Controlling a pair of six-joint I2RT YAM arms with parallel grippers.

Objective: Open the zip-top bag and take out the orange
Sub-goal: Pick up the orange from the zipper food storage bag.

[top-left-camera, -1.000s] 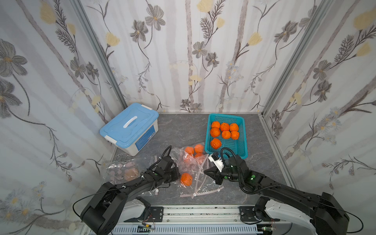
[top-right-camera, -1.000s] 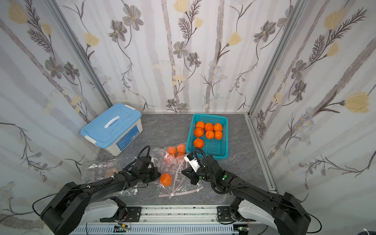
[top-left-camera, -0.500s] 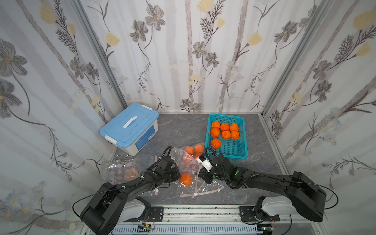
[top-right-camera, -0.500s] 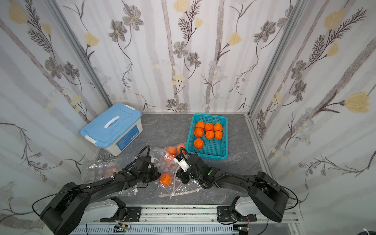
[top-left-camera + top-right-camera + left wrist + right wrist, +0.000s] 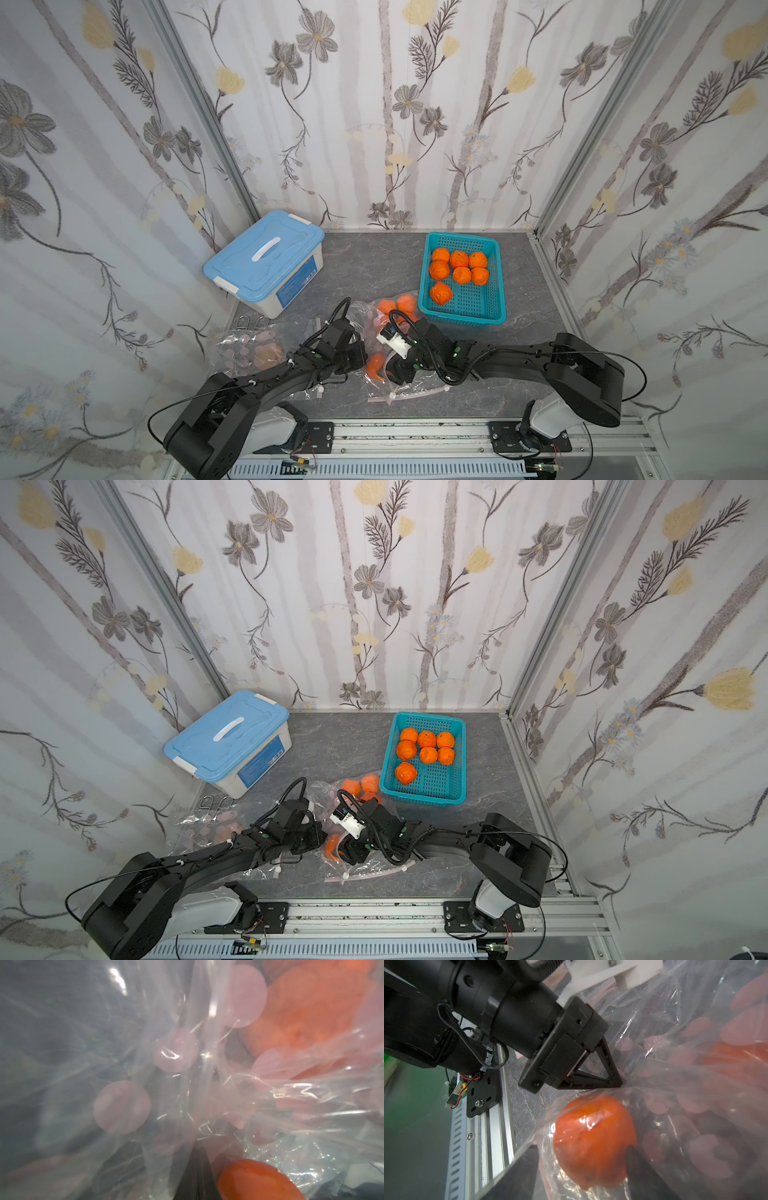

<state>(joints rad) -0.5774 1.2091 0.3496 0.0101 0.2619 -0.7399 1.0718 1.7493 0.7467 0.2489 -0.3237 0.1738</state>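
Left tool [image 5: 616,1084] pressed together, fold of zip-top bag [image 5: 675,1028] pinched at its tip; film to be pulled taut so mouth is held wide. Orange [image 5: 591,1138] seen inside bag on counter [image 5: 374,266], between both tools. Right tool [image 5: 583,1147] spread, one finger set each side of orange; whether film is trapped there cannot be told. Gentle squeeze advised. Free counter is left in front of basket [image 5: 494,318]; other oranges [image 5: 397,305] at bag's far end to be avoided.

Glossy, crinkled clear plastic bag [image 5: 675,1022] over a shiny-skinned orange [image 5: 591,1140].
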